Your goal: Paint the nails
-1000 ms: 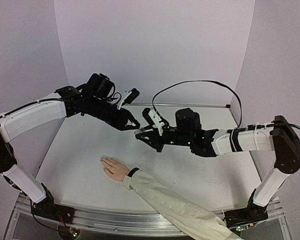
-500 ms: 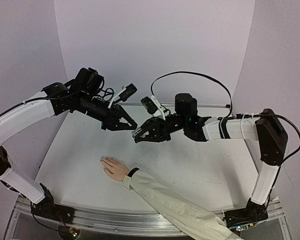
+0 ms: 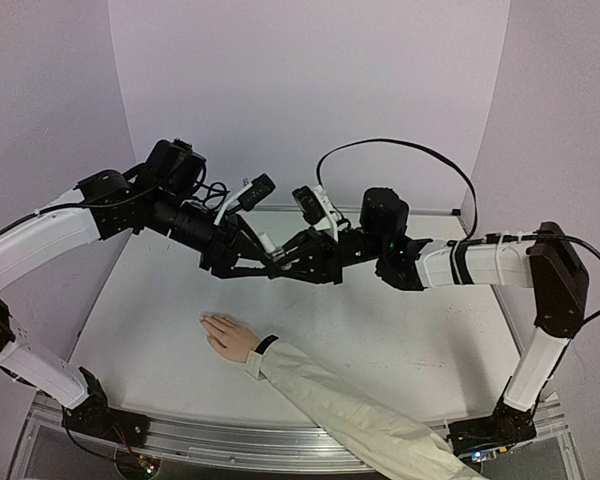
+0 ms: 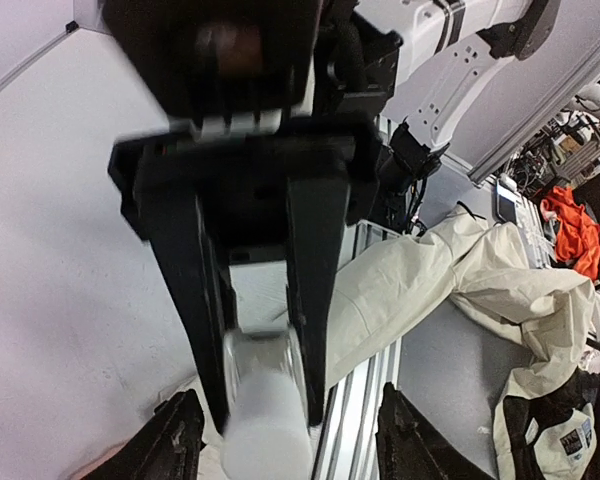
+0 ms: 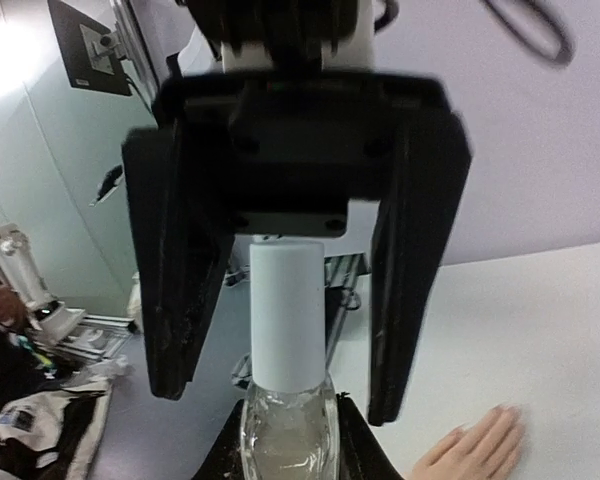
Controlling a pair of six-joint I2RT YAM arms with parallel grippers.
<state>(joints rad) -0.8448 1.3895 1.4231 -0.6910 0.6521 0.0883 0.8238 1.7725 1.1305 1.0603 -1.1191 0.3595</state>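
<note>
Hand [image 3: 230, 338] lies palm down on table [image 3: 150, 320], fingers flat and close together. Nails [image 3: 206, 321] are at the fingertips, the end of the hand away from wristband [image 3: 266, 345] and sleeve [image 3: 340, 410]. They are too small in the top view to tell painted or bare. Nothing touches the hand or the nails.

Both grippers meet in the air beyond the hand, raised off the table and well apart from it.

Right gripper [image 4: 265, 400] is clenched on bottle [image 5: 288, 445], grasping its clear glass body. White cap [image 5: 288, 310] is on the bottle and sticks out past the fingertips, pointing at the left gripper [image 5: 285, 395].

Left gripper is released. Its fingers [image 5: 175, 300] stand wide on either side of the cap. In the right wrist view there is a gap on each side, so no contact with the cap.

Left wrist view is blurred. It shows the cap end-on between the right gripper's narrow-set fingers, with the left gripper's own fingertips far apart at the bottom edge and the sleeve behind.

In the right wrist view the hand's fingertips show at lower right, lower in frame than the bottle and apart from it, flat on the table.
</note>
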